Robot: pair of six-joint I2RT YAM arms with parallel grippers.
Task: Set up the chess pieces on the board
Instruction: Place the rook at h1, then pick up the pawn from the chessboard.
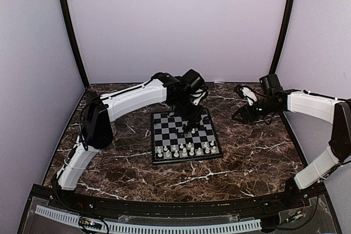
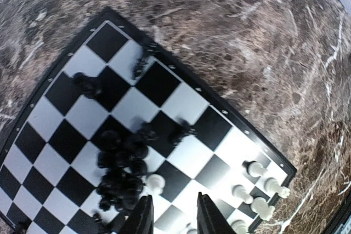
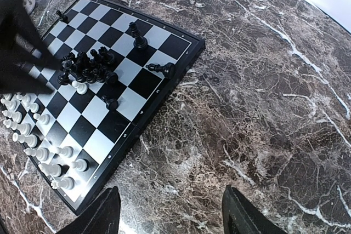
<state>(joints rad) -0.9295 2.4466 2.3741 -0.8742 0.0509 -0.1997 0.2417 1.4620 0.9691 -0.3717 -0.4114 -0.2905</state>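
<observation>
The board point(image 1: 164, 121) lies mid-table. White chess pieces point(image 1: 186, 149) stand in two rows along its near edge. Over the board's middle hovers my left gripper point(image 1: 192, 126), open, nothing between its fingers point(image 2: 143, 217). Just ahead of its left finger is a lone white pawn point(image 2: 155, 182) beside a clump of several black pieces point(image 2: 118, 168). A few more black pieces point(image 2: 88, 85) are scattered toward the far side, one lying point(image 3: 162, 68) near the board's edge. My right gripper point(image 1: 238, 116) is open above bare marble point(image 3: 230, 135), to the right of the board point(image 3: 137, 119).
The dark marble tabletop point(image 1: 252, 152) stretches round the board on all sides. Pale walls and two dark corner posts point(image 1: 71, 31) close in the back and sides. The left arm point(image 3: 16, 36) shows as a dark blur over the board's left part.
</observation>
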